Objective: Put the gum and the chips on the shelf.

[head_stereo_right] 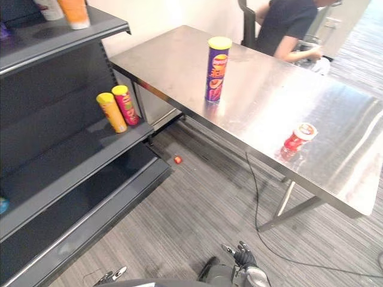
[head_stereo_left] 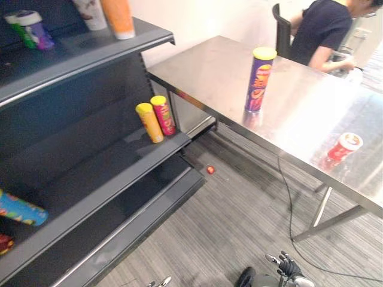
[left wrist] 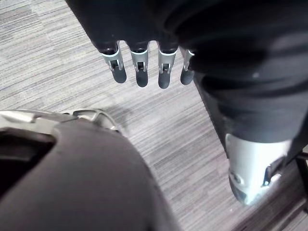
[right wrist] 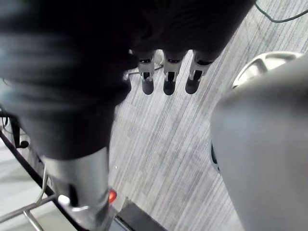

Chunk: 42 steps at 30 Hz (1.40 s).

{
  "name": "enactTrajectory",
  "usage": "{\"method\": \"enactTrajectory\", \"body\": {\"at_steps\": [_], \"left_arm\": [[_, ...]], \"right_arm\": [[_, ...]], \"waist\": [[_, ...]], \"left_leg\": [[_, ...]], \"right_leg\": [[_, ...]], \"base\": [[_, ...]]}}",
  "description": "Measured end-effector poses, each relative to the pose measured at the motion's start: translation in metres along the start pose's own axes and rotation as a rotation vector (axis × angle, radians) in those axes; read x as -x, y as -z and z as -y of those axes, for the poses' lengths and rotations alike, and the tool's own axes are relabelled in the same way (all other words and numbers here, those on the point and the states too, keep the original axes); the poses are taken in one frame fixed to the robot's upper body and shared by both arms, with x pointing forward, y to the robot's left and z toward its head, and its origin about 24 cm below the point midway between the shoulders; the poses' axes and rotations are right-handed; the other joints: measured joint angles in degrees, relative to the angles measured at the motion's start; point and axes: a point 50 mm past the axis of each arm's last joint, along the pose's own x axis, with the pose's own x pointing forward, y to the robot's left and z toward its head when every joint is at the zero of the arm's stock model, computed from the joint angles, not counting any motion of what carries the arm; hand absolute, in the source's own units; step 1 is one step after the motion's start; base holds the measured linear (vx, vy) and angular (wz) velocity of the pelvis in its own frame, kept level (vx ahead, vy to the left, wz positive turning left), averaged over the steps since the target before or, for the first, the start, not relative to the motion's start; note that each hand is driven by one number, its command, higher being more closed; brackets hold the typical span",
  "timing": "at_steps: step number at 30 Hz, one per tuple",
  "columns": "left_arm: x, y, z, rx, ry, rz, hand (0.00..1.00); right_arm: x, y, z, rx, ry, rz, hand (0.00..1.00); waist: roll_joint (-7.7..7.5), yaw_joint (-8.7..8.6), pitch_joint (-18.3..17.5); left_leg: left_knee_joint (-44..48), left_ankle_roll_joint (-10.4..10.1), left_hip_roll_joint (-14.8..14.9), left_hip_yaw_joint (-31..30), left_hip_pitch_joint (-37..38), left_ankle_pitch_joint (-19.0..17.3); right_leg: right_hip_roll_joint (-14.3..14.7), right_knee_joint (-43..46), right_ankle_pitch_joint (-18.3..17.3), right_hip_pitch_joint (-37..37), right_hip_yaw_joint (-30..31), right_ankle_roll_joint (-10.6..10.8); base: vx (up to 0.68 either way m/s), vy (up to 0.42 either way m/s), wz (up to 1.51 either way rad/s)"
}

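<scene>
A tall purple chips can [head_stereo_left: 260, 80] with a yellow lid stands upright on the steel table [head_stereo_left: 221, 66], near its far left part. A small red gum canister [head_stereo_left: 342, 148] with a white lid stands further right, close to the table's front edge. Both my hands hang low over the carpet, far from the table: my left hand [left wrist: 139, 72] with straight fingers holding nothing, and my right hand [right wrist: 166, 82] likewise open and empty. In the head views the left hand [head_stereo_left: 160, 282] and right hand [head_stereo_left: 286, 265] sit at the bottom edge.
A dark shelf unit [head_stereo_left: 90, 191] stands at the left; its middle board carries a yellow can [head_stereo_left: 149, 122] and a pink can [head_stereo_left: 163, 115]. Cups and a bottle [head_stereo_left: 31, 28] stand on top. A small red object [head_stereo_left: 210, 170] lies on the floor. A person [head_stereo_left: 323, 27] sits behind the table.
</scene>
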Motion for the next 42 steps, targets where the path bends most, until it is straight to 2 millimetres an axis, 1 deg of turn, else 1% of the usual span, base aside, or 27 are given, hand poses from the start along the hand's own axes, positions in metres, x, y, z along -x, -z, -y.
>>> {"method": "enactTrajectory", "body": {"at_steps": [1,2,3,4,5,6,7,8,9,10,12,13,14,15,16,17,18,19,20,21,23,29,35,37,40,41,42], "left_arm": [[0.000,-0.003,-0.003,0.012,-0.011,0.006,0.00],[0.000,-0.002,-0.003,0.025,-0.013,0.007,0.00],[0.000,0.001,0.003,0.054,-0.003,0.001,0.00],[0.000,0.003,0.005,0.073,-0.003,-0.002,0.00],[0.001,0.006,0.008,0.114,-0.003,-0.007,0.00],[0.001,0.007,0.009,0.125,-0.004,-0.007,0.00],[0.001,0.008,0.009,0.135,-0.008,-0.007,0.00],[0.000,0.006,0.011,0.141,-0.002,0.000,0.00],[0.001,0.007,0.010,0.140,-0.001,0.002,0.00],[0.001,0.007,0.010,0.140,-0.001,0.005,0.00],[0.002,0.008,0.010,0.147,-0.004,0.010,0.00],[0.002,0.009,0.009,0.169,-0.012,0.014,0.00],[0.003,0.011,0.009,0.179,-0.017,0.010,0.00],[0.003,0.014,0.011,0.183,-0.015,-0.001,0.00],[0.004,0.017,0.012,0.199,-0.015,-0.007,0.00],[0.004,0.015,0.007,0.197,-0.026,-0.004,0.00],[0.005,0.016,0.000,0.188,-0.045,-0.004,0.00],[0.006,0.014,-0.010,0.174,-0.067,0.000,0.00],[0.006,0.014,-0.013,0.168,-0.073,-0.001,0.00],[0.006,0.013,-0.015,0.160,-0.075,0.000,0.00],[0.005,0.013,-0.013,0.125,-0.064,-0.005,0.00],[0.004,0.014,-0.008,0.067,-0.058,-0.028,0.00],[0.004,0.016,-0.006,0.075,-0.060,-0.035,0.00],[0.005,0.017,-0.007,0.100,-0.065,-0.034,0.00],[0.005,0.017,-0.009,0.132,-0.071,-0.023,0.00],[0.005,0.016,-0.008,0.153,-0.071,-0.015,0.00],[0.006,0.018,-0.010,0.181,-0.080,-0.016,0.00]], "right_arm": [[0.001,0.003,0.000,0.003,0.000,-0.014,0.00],[0.001,0.004,0.003,0.005,0.008,-0.019,0.00],[0.002,0.003,0.011,0.013,0.027,-0.019,0.00],[0.002,0.003,0.016,0.016,0.038,-0.023,0.00],[0.005,0.007,0.025,0.014,0.063,-0.038,0.00],[0.008,0.012,0.031,-0.005,0.086,-0.046,0.00],[0.009,0.014,0.036,-0.020,0.104,-0.055,0.00],[0.013,0.022,0.043,-0.058,0.138,-0.086,0.00],[0.017,0.032,0.048,-0.097,0.167,-0.123,0.00],[0.018,0.035,0.050,-0.108,0.176,-0.135,0.00],[0.023,0.043,0.056,-0.143,0.207,-0.157,0.00],[0.024,0.045,0.057,-0.156,0.212,-0.162,0.00],[0.025,0.047,0.057,-0.164,0.217,-0.165,0.00],[0.029,0.051,0.062,-0.169,0.233,-0.173,0.00],[0.032,0.054,0.067,-0.185,0.256,-0.179,0.00],[0.032,0.057,0.062,-0.204,0.249,-0.186,0.00],[0.032,0.062,0.055,-0.222,0.236,-0.196,0.00],[0.031,0.068,0.041,-0.256,0.213,-0.209,0.00],[0.031,0.070,0.037,-0.277,0.211,-0.213,0.00],[0.032,0.072,0.033,-0.293,0.207,-0.219,0.00],[0.034,0.075,0.034,-0.322,0.223,-0.222,0.00],[0.036,0.077,0.039,-0.361,0.255,-0.225,0.00],[0.038,0.078,0.047,-0.422,0.299,-0.219,0.00],[0.039,0.078,0.053,-0.481,0.337,-0.202,0.00],[0.043,0.071,0.077,-0.634,0.464,-0.137,0.00],[0.044,0.063,0.090,-0.683,0.515,-0.090,0.00],[0.045,0.053,0.106,-0.733,0.568,-0.040,0.00]], "waist": [[-0.73,0.05,-0.09],[-0.39,-0.04,-0.01],[0.98,0.13,0.46],[1.31,0.18,0.38],[2.08,0.13,0.40],[2.35,0.66,0.41],[2.68,0.78,0.47],[2.96,1.18,0.52],[2.75,1.50,0.51],[2.71,1.48,0.53],[2.72,1.43,0.43],[2.76,1.36,0.41],[2.78,1.24,0.38],[3.48,1.10,-0.06],[3.66,1.17,-0.50],[2.75,0.77,-1.11],[0.99,0.44,-1.96],[-1.29,0.14,-3.24],[-1.96,0.02,-3.66],[-2.41,-0.16,-3.94],[-2.00,-0.10,-4.28],[-1.13,-0.16,-5.07],[-0.52,0.01,-5.20],[-0.58,0.07,-5.17],[-1.01,0.32,-5.18],[-1.22,0.58,-5.12],[-1.33,0.21,-5.30]], "left_leg": [[12.84,0.06,4.35,0.07,-3.96,0.12],[18.93,0.95,6.72,-0.28,-5.53,0.72],[28.26,4.91,10.77,-1.70,-7.48,3.24],[31.59,6.95,11.82,-3.06,-8.06,5.06],[37.73,8.84,12.67,-7.36,-10.89,11.04],[41.42,7.40,12.42,-11.94,-14.06,11.24],[41.46,7.13,12.05,-13.09,-15.16,8.19],[39.34,6.99,10.93,-14.40,-16.93,4.94],[33.67,6.74,9.91,-14.45,-17.43,3.58],[30.02,6.68,9.37,-14.76,-17.50,3.37],[13.66,5.94,6.66,-18.53,-16.47,4.00],[5.70,5.71,5.65,-21.26,-15.93,5.27],[1.11,5.56,4.87,-23.41,-15.29,7.42],[-3.44,4.46,3.89,-25.93,-14.25,11.69],[-4.67,1.74,3.23,-26.92,-13.26,13.47],[-4.67,2.17,1.71,-25.93,-12.69,13.58],[-6.49,2.95,-0.15,-24.63,-11.70,13.07],[-8.01,3.86,-2.75,-23.33,-10.91,12.68],[-8.57,4.12,-3.53,-22.95,-10.54,12.61],[-9.42,4.50,-4.28,-22.38,-9.66,12.43],[-12.74,4.87,-5.70,-20.59,-6.48,12.54],[-17.58,5.09,-6.67,-19.41,-4.14,13.88],[-17.96,4.94,-6.13,-18.83,-2.67,13.89],[-18.28,4.90,-6.12,-18.67,-2.73,13.87],[-18.35,4.78,-6.15,-17.66,-2.73,13.79],[-18.35,4.71,-6.01,-16.47,-2.98,13.74],[-18.37,4.22,-5.85,-15.78,-3.62,13.49]], "right_leg": [[0.90,-0.66,-0.04,0.30,1.63,-0.14],[1.74,-1.30,0.06,0.76,2.52,-0.22],[3.17,-2.09,0.23,2.21,4.86,-0.47],[3.92,-2.36,0.01,2.81,6.17,-0.80],[4.94,-3.69,-0.13,4.49,9.23,-1.10],[4.97,-4.35,-0.24,5.08,12.25,-1.26],[4.94,-4.58,-0.26,5.12,13.98,-1.29],[4.57,-5.29,-0.19,5.40,16.82,-1.22],[3.84,-5.85,0.23,6.01,19.40,-0.53],[3.47,-6.08,0.45,6.40,20.69,-0.10],[2.50,-6.66,0.71,6.72,24.75,1.84],[2.23,-7.09,0.69,6.82,27.14,3.18],[1.91,-7.32,0.59,7.24,28.29,4.31],[1.80,-8.03,0.45,8.02,29.50,6.17],[1.41,-8.64,0.31,8.80,30.35,7.55],[-0.28,-9.18,0.70,9.55,30.28,8.57],[-2.03,-9.75,1.39,9.39,27.97,9.57],[-4.59,-10.96,2.45,9.47,26.93,9.88],[-5.23,-11.33,3.08,9.53,26.85,10.26],[-5.83,-11.60,3.91,9.78,26.78,10.23],[-6.31,-12.10,5.97,10.50,26.70,10.27],[-6.17,-13.29,6.03,10.26,25.98,10.35],[-5.52,-14.06,6.00,11.28,25.89,10.30],[-5.52,-14.14,5.98,11.16,25.85,10.26],[-5.61,-14.26,5.10,10.63,25.78,8.94],[-5.58,-14.39,4.81,9.94,25.80,8.52],[-5.56,-14.59,4.98,9.25,25.88,8.86]], "base": [[0.11,-0.116,-0.77],[0.13,-0.159,-0.91],[0.10,-0.063,-0.85],[0.19,-0.070,-1.13],[0.25,0.022,-1.17],[0.28,0.036,-1.19],[0.29,0.079,-1.25],[0.26,0.099,-1.28],[0.25,0.104,-1.25],[0.25,0.143,-1.20],[0.21,0.217,-1.14],[0.19,0.284,-1.01],[0.31,0.457,-0.90],[0.26,0.378,-0.60],[0.27,0.380,-0.36],[0.18,0.256,-0.26],[0.21,0.260,-0.26],[0.19,0.229,-0.32],[0.17,0.207,-0.25],[0.13,0.181,-0.23],[0.12,0.175,-0.35],[0.08,0.019,-0.12],[0.04,-0.037,-0.08],[-0.04,-0.030,-0.06],[-0.07,-0.021,-0.20],[-0.10,-0.027,-0.40],[-0.10,-0.030,-0.33]]}}
